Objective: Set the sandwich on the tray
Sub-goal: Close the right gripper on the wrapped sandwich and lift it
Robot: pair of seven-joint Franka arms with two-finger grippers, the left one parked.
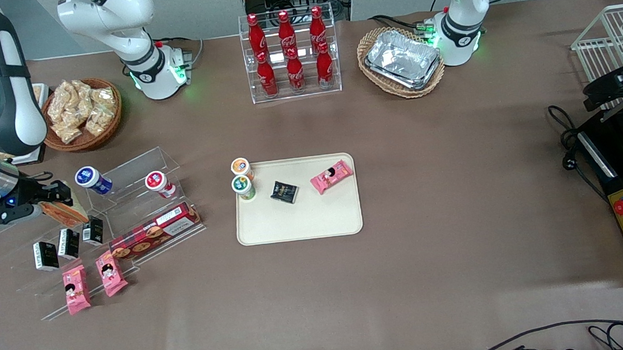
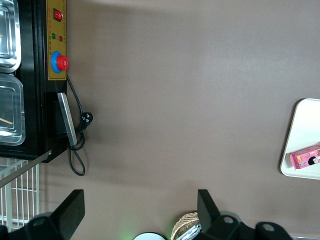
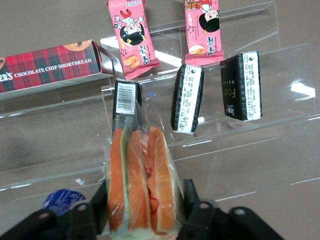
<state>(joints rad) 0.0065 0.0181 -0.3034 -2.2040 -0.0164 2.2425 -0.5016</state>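
Two fingers of the tool (image 3: 142,212) are closing around the sandwich (image 3: 141,182), probably light, soft and slippery-wrapped, at middle left in the front view.

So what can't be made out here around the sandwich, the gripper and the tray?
- The sandwich: in the right wrist view its lower end is cut off by the picture's edge; in the front view the gripper covers part of it.
- The tray: the left wrist view's edge cuts most of it off.
- The black packet on the tray: its label is too small to read.
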